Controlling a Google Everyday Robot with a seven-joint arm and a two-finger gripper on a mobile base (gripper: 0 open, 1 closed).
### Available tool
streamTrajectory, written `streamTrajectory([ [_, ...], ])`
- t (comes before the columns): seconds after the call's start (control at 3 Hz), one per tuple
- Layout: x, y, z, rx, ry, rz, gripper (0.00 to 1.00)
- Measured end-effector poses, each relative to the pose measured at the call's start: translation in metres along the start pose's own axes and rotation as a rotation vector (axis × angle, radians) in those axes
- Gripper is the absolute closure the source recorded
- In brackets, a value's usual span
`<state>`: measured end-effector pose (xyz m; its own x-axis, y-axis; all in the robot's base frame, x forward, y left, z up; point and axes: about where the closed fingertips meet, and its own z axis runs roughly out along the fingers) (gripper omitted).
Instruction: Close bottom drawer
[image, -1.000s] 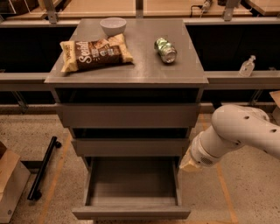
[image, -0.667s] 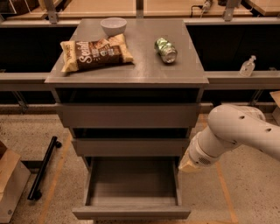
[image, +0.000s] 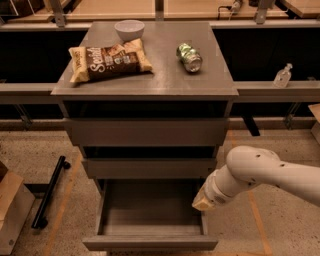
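Observation:
The bottom drawer of the grey-brown cabinet is pulled far out, its deep box open and bare inside, its flat front panel at the bottom edge of the camera view. Above it sit the middle drawer front and the wider top drawer front. My white arm reaches in from the right. The gripper is at the arm's tan tip, just beside the open drawer's right side wall.
On the cabinet top lie a brown chip bag, a white bowl and a green can on its side. A clear bottle stands on the right ledge. A black bar and a cardboard box lie on the floor left.
The arm has shifted slightly left and down toward the drawer's right side. The drawer stands as far out as before.

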<state>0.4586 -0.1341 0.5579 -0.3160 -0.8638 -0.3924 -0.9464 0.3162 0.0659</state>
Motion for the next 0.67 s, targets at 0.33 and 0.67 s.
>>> streamTrajectory([
  [0.33,0.014,-0.011,0.049,-0.020,-0.025,0.047,1.00],
  [0.67,0.028,-0.024,0.095,-0.070,-0.050,0.111,1.00],
])
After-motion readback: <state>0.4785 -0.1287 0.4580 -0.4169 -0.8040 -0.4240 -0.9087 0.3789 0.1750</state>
